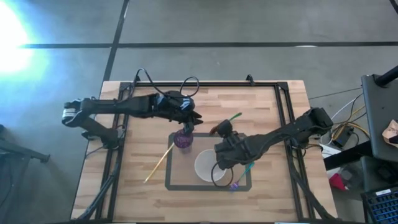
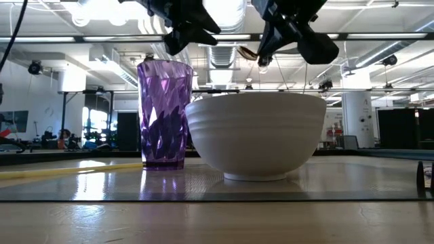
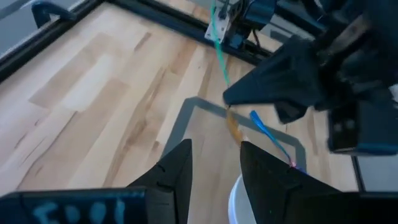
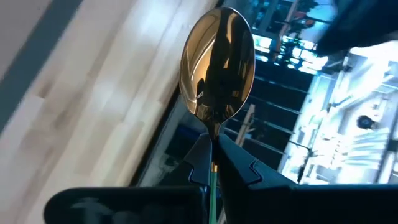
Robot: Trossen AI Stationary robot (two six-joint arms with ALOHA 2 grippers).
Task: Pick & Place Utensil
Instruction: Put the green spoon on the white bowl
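Right pincer (image 4: 212, 160): clenched on the neck of a gold spoon (image 4: 217, 65), whose bowl stands out just beyond the fingertips while a green handle runs back between them.

Right pincer, position: in the air above the desk (image 1: 261, 112), carried well clear of the surface; the white bowl (image 1: 207, 165) lies lower and off to one side of the fingers, and the purple cup (image 1: 183, 138) stands a little farther off, beside the bowl.

Left pincer (image 3: 214, 163): released, its fingers apart with nothing between them, held well above the purple cup and off to one side of it.

Risk, slip: the grasp is narrow and sits at the thin neck, so the spoon may pivot or drop if the wrist tilts sharply.

Risk, collision: both pincers hang near each other above the cup and bowl; a descent toward either vessel could bring them into contact or knock the cup over.

Risk, miss: a release from this height could let the spoon bounce off a rim and land on the desk.

Other utensils: a yellow stick (image 1: 158, 163) lies on the desk beyond the cup, well apart from the right pincer; a blue utensil (image 1: 244, 173) rests beside the bowl, beneath the right arm.
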